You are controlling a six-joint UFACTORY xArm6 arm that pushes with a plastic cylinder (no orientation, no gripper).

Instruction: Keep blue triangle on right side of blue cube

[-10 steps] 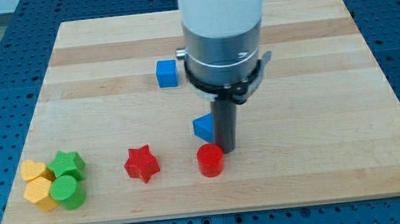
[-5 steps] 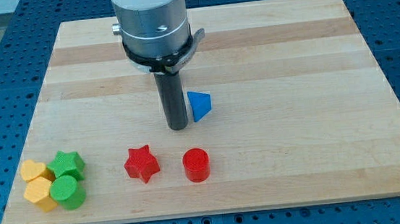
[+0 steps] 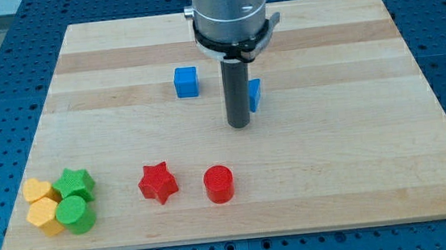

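A robot arm's dark rod stands upright over a pale wooden counter (image 3: 355, 154), its tip (image 3: 240, 126) resting on the boards near the middle. The tool is a plain rod with nothing to spread or pinch; it holds no block.

The blue triangle (image 3: 254, 94) sits just to the view's right of the rod, partly hidden behind it, so only a sliver shows and contact between the 2 cannot be judged. The tip lies slightly below and to the left of that block.

The blue cube (image 3: 186, 82) stands apart to the view's left of the rod and a little higher, putting the triangle on its right side with the rod between them.

Lower on the counter, a red star (image 3: 158, 182) and a red cylinder (image 3: 218, 184) sit side by side, near each other but not touching, well below the tip.

At the bottom left corner, 4 blocks cluster together: a yellow heart (image 3: 36, 191) above a yellow hexagon (image 3: 45, 215), a green star (image 3: 76, 184) above a green cylinder (image 3: 75, 213).
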